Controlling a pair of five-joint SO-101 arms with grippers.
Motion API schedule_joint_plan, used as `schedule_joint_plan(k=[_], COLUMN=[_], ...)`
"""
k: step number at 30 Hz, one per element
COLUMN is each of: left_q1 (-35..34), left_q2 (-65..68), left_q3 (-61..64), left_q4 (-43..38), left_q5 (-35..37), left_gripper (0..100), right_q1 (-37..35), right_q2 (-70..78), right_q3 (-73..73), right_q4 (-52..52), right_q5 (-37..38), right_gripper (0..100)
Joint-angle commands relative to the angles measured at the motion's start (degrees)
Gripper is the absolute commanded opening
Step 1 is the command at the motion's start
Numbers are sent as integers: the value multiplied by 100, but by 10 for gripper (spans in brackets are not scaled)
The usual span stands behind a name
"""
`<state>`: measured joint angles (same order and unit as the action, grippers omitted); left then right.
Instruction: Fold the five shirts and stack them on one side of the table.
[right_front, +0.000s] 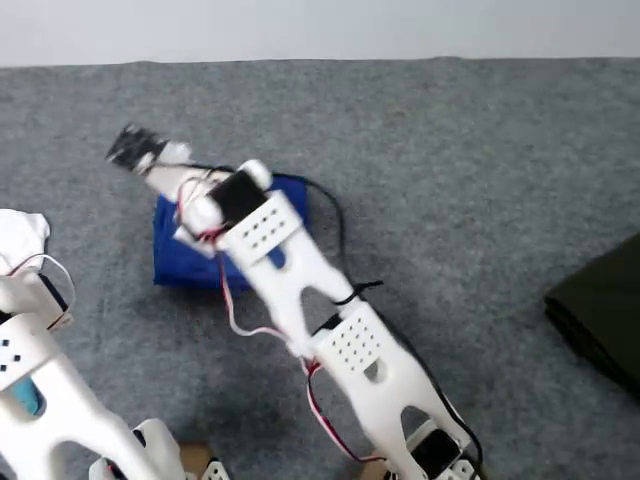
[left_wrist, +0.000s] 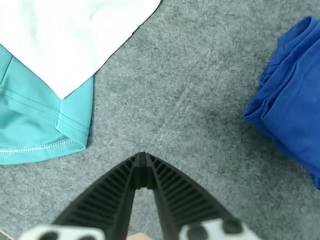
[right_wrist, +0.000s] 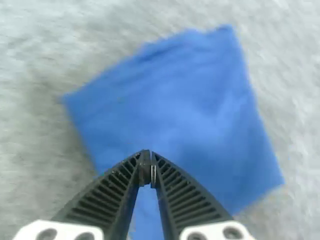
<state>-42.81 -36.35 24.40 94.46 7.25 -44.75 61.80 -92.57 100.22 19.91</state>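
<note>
A folded blue shirt lies on the grey table left of centre, with my right arm stretched across it. My right gripper is past the shirt's far left corner. In the right wrist view the right gripper is shut with nothing in it, over the blue shirt. My left gripper is shut and empty over bare carpet. A white shirt lies on a teal shirt beyond it, and the blue shirt is off to one side. The white shirt is at the table's left edge.
A dark green shirt lies at the table's right edge. Grey carpet covers the table, open between the blue and the dark green shirt. A pale wall runs along the far side. The left arm's body stands at the near left.
</note>
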Motion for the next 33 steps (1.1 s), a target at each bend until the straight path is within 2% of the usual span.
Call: schedule_joint_plan(k=[1, 10, 17, 26, 33], left_q1=[0, 0, 0, 26, 527], left_q2=[-97, -132, -132, -97, -141], left_q3=[-4, -4, -13, -13, 251], left_q4=[-97, -88, -105, -237, -378], left_q5=[-62, -62, -62, -62, -53], left_gripper=[5, 5, 5, 5, 5], right_q1=[259, 127, 321, 312, 409], right_q2=[-189, 356, 127, -2246, -2141], right_q3=[-246, -237, 0, 3956, 4870], right_q4=[233, 268, 303, 207, -207], right_q5=[26, -193, -431, -598, -659], right_gripper=[10, 10, 10, 10, 10])
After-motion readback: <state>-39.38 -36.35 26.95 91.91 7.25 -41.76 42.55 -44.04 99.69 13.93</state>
